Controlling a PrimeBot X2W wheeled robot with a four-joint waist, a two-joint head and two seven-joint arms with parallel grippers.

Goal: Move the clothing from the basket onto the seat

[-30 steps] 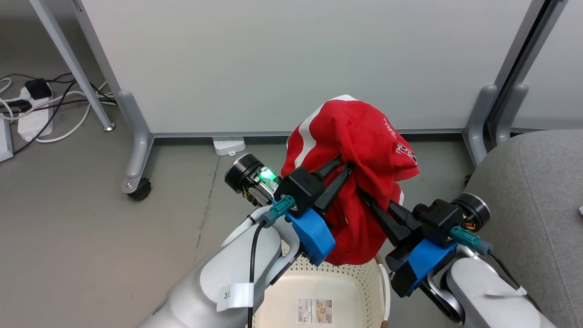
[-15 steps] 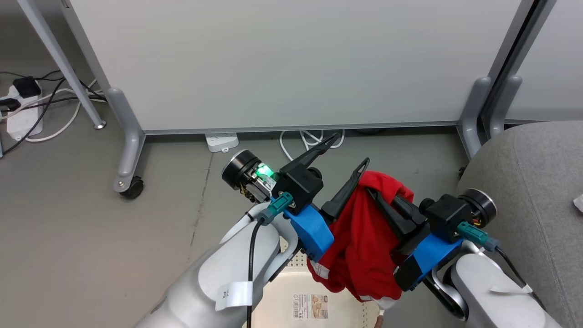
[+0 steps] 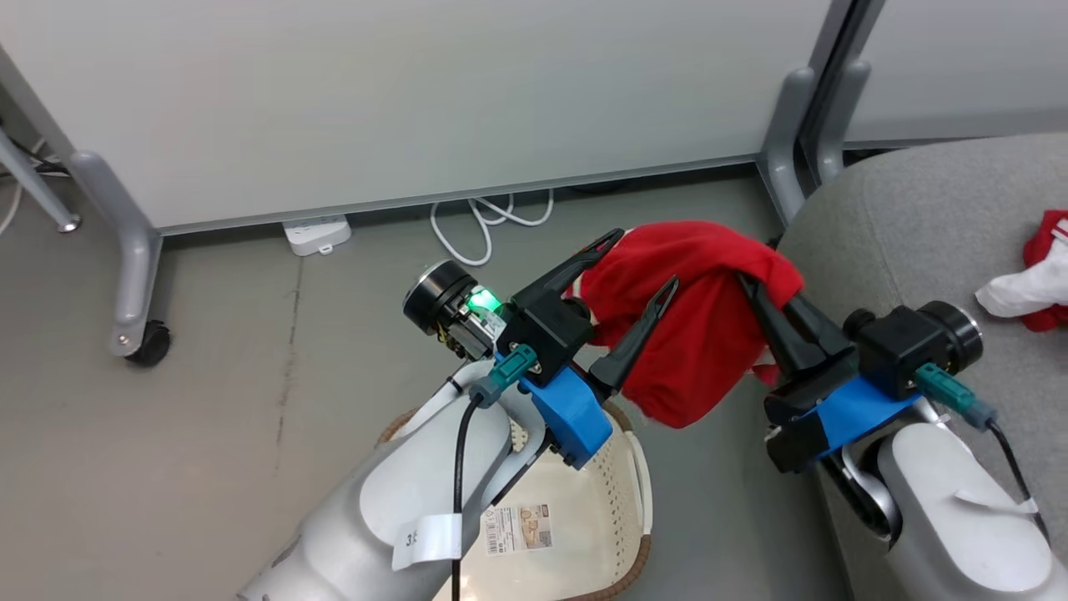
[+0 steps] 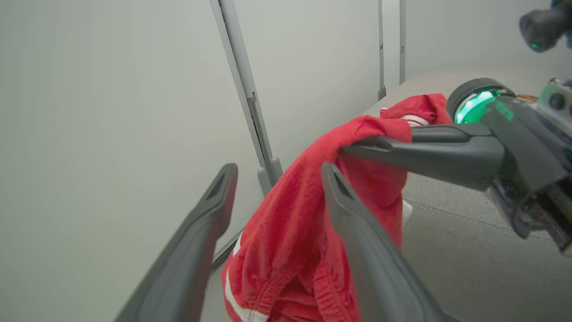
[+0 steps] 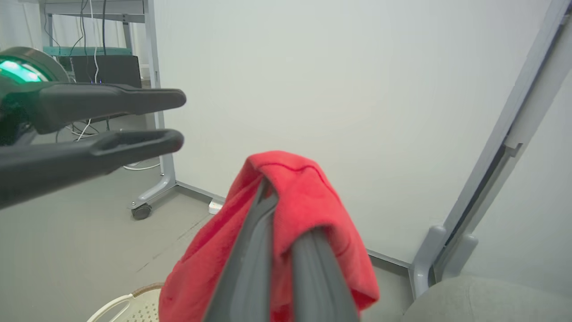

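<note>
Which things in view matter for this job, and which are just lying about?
Job: red garment in right gripper, open left gripper, basket, seat, clothing on it.
Lying about: white cable, power strip, partition, caster.

Head looks down; wrists near, seemingly facing, share clothing [image 3: 709, 334].

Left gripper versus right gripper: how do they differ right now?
The left gripper is open, jaws apart with nothing between them; the right gripper is shut on the red garment, which drapes over its tips. The left gripper is nearer the basket; the right gripper is beside the seat. Both share the same dark two-finger build.
</note>
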